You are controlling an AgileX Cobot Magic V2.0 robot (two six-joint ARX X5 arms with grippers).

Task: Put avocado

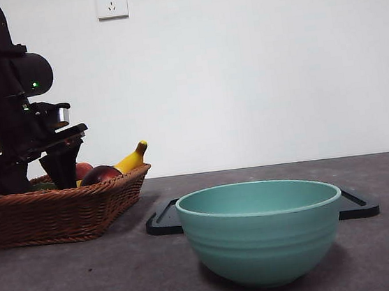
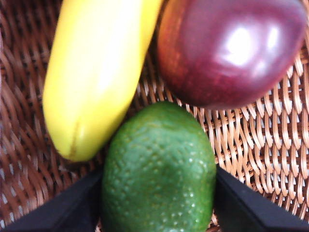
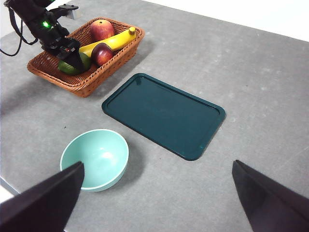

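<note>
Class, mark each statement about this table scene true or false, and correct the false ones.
1. The avocado lies in the wicker basket. True.
2. The left gripper has a jaw on each side of the avocado. True.
3. The banana sits in the mint bowl. False: it lies in the basket beside the avocado; nothing shows inside the bowl.
4. The dark green tray carries the red apple. False: the apple is in the basket; the tray carries no fruit.
5. The right gripper is above the table with its jaws wide apart, holding nothing. True.
</note>
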